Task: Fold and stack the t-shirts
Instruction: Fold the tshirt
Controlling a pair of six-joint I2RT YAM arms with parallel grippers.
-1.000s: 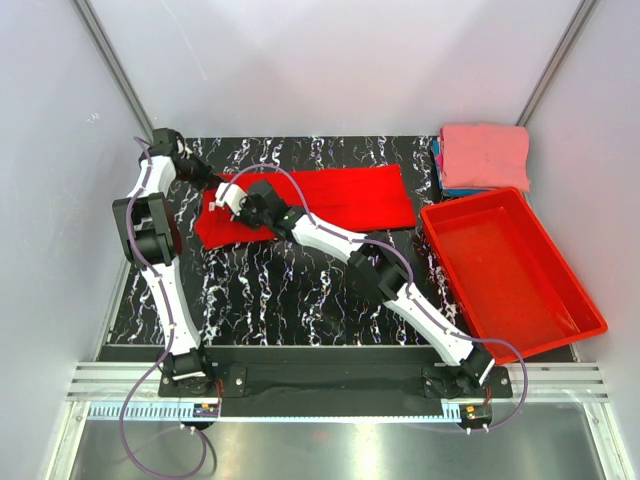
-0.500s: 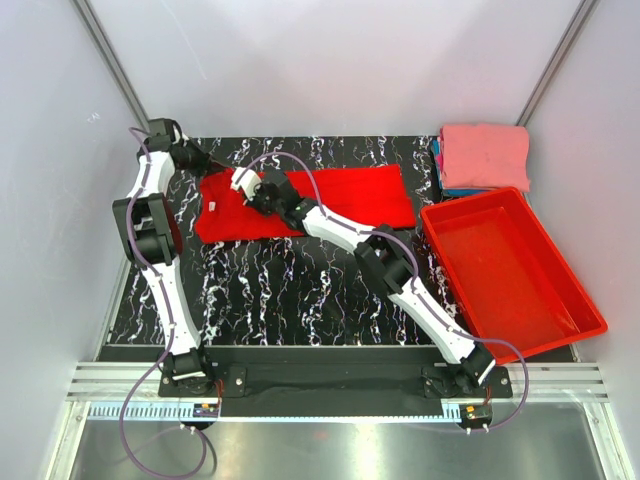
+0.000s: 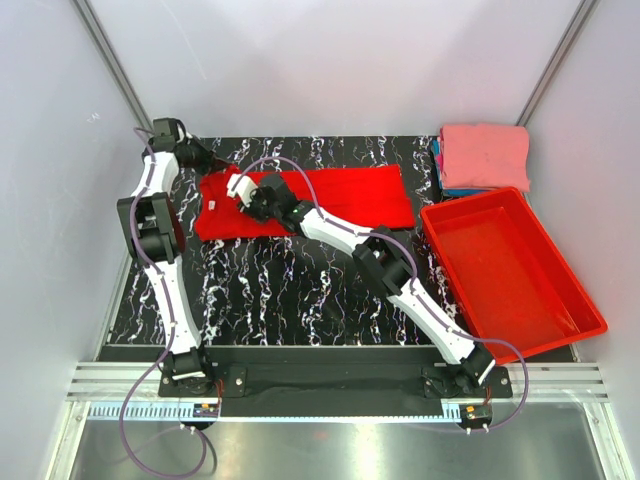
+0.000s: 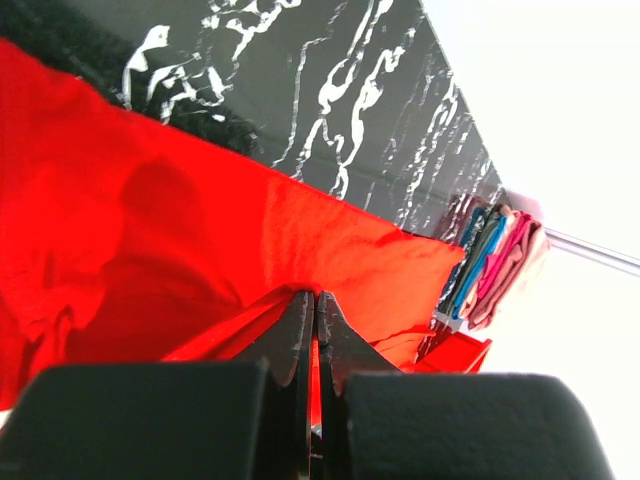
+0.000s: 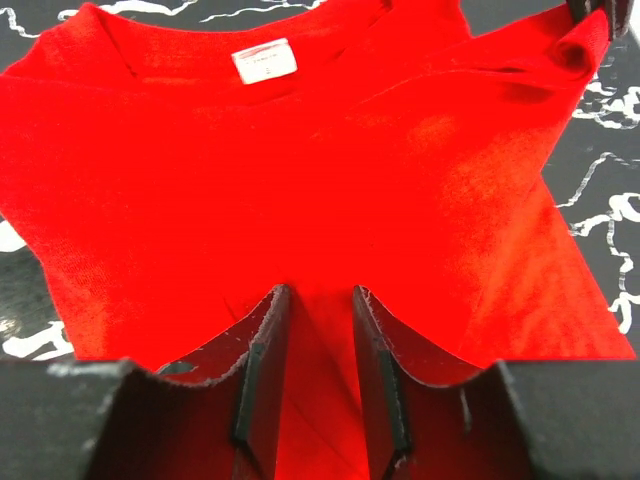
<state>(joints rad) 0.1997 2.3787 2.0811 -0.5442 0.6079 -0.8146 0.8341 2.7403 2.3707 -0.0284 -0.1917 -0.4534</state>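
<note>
The bright red t-shirt [image 3: 340,195] lies spread across the back of the black marble table, its white neck label [image 3: 213,203] showing. My left gripper [image 3: 203,162] is at the shirt's far left corner, shut on a thin edge of the cloth [image 4: 150,230], which runs between its jaws [image 4: 315,297]. My right gripper [image 3: 243,190] is over the shirt's left part. Its jaws [image 5: 320,295] stand narrowly apart with nothing held between them. The label [image 5: 265,60] lies ahead of it. The folded shirts [image 3: 485,155] are stacked at the back right, salmon-pink on top, blue below.
The rigid red plastic bin [image 3: 472,199] stands at the right, next to the folded stack, and also shows in the left wrist view [image 4: 460,352]. White walls and metal posts close in the table at the back and sides.
My right gripper has barely moved over the shirt. The shirt's bunched left part now lies flatter, with the label showing. My left gripper stays at the far left corner.
</note>
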